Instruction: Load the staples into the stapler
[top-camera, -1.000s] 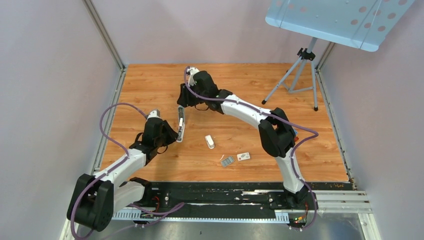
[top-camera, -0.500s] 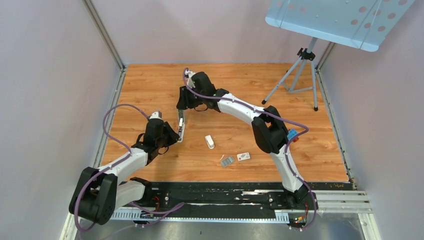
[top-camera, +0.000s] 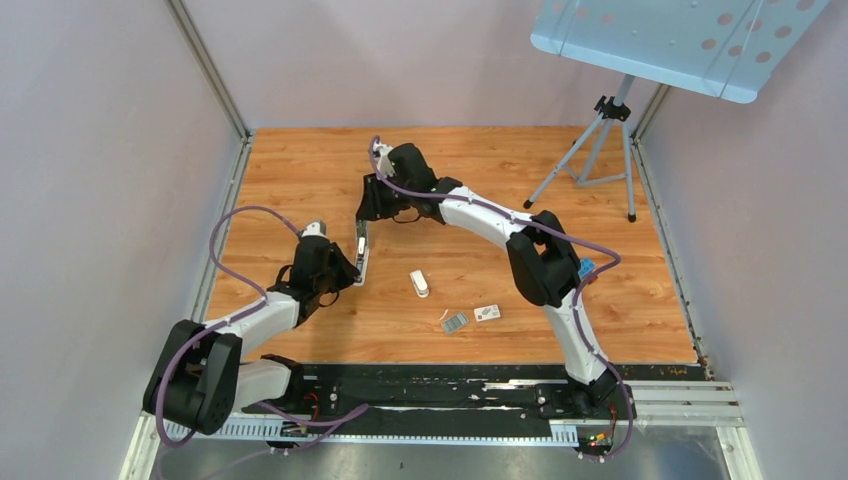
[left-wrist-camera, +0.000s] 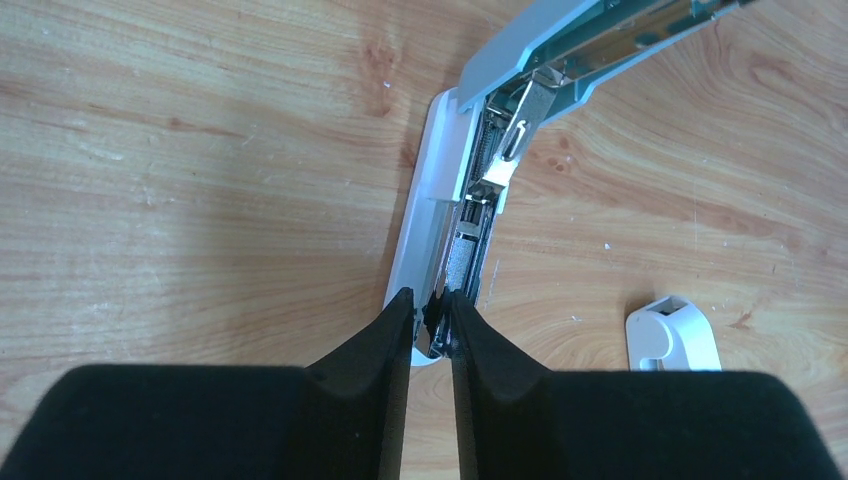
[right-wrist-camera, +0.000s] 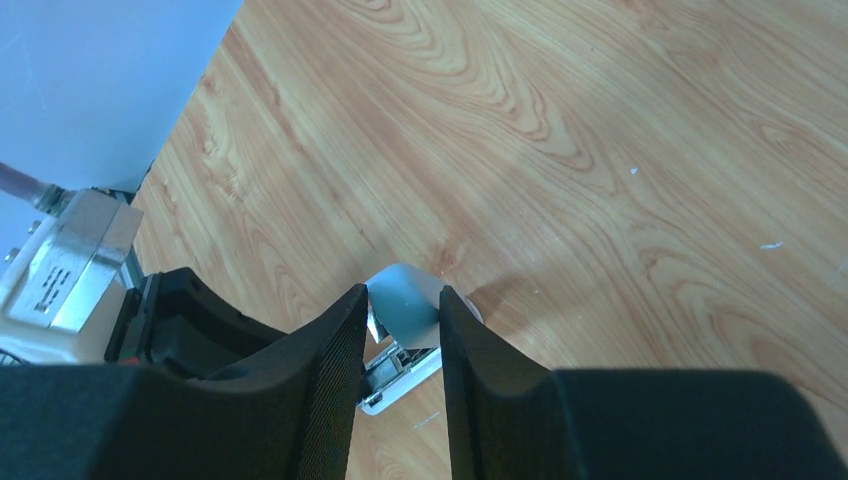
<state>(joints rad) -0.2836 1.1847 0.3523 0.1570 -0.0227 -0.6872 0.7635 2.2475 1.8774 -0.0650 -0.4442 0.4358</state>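
The stapler (top-camera: 361, 250) lies on the table (top-camera: 300, 180) left of centre, lengthwise away from the arm bases, and both arms are on it. The left gripper (left-wrist-camera: 432, 305) meets its near end. In the left wrist view the two fingers stand almost together, a thin slit between them, pinching the tip of the metal channel where it runs out of the white base. The right gripper (right-wrist-camera: 403, 300) comes in from the far side. Its fingers sit a little wider and touch both flanks of the rounded grey-blue lid (left-wrist-camera: 590, 35), which is swung up and away from the base – the stapler is open, its channel bare.

The staples (top-camera: 455, 322) lie flat on the table well to the right of the stapler, nearer the arm bases, held by neither gripper. Just beside them, to the right, is a small white box (top-camera: 487, 313) with a red mark. Between staples and stapler rests a small white piece (top-camera: 419, 284) – what it is cannot be told.
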